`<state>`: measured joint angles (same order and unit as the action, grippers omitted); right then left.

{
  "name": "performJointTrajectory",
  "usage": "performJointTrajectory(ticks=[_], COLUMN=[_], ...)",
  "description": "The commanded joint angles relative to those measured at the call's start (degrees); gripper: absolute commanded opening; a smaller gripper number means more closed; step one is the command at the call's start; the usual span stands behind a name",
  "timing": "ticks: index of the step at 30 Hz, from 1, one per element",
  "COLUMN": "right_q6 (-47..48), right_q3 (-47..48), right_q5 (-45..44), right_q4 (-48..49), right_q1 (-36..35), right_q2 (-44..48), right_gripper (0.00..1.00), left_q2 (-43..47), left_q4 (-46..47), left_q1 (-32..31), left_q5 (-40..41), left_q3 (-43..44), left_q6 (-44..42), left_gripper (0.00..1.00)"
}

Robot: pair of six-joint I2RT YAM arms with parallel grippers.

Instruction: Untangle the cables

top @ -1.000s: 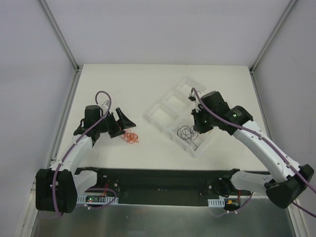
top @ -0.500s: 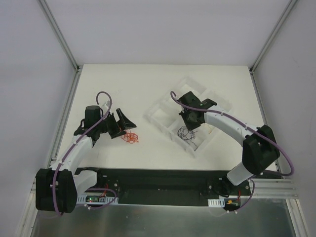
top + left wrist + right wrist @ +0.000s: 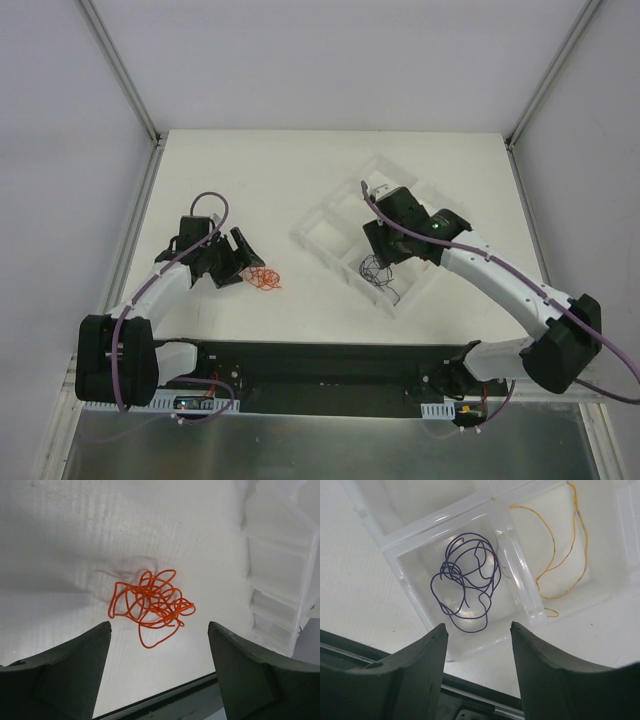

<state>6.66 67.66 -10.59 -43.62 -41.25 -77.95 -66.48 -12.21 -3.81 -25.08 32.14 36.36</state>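
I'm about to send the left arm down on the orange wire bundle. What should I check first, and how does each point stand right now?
1. Left gripper open: ok, its fingers are spread wider than the orange wire tangle.
2. Tangle lined up between the fingers: ok in the left wrist view.
3. Tangle loosened: not ok, it is bunched in one clump on the white table.
4. Right gripper open and empty: ok, above the clear plastic compartment tray.
5. Dark purple wire kept apart: ok, the yellow wire lies in the next compartment.
6. Left fingers' height above the table: cannot tell.
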Motion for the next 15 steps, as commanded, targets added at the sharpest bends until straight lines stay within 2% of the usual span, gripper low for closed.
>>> performJointTrajectory(ticks=[1,6,8,10,12,15], right_q6=[-1.82,-5.85,-9.45,-12.35,-14.29,-15.62], right_q3=[2.56,2.13,1.17,0.46,0.98,3.87], right_q5=[0.82,9.95,17.86,22.52,25.52,27.98], right_q4=[-1.3,6.76,12.74,20.55,25.31,29.1], right_q1=[-0.93,-3.21,-5.05,-6.81,-8.48,-10.42], right_q2=[4.3,4.04,2.46,0.01,-3.68,-9.74], right_gripper=[0.57,0.58,0.58,0.59,0.61,0.65], left_q2=[-2.6,-5.59,-7.69,-9.36,-9.9,-7.01], left_q4=[-1.85,-1.77,-1.42,-0.8,-0.8,-0.71], left_q1=[-1.11,-2.07,-2.16,-2.34,-2.34,-2.34], left_q5=[5.91,9.35,8.65,5.68,3.91,2.85], left_q3=[3.89,5.04,5.21,5.21,5.04,3.99], left_q6=[-2.0,-2.43,-2.08,-2.69,-3.31,-4.27], left_gripper=[0.76,0.71,0.69,0.55,0.35,0.21])
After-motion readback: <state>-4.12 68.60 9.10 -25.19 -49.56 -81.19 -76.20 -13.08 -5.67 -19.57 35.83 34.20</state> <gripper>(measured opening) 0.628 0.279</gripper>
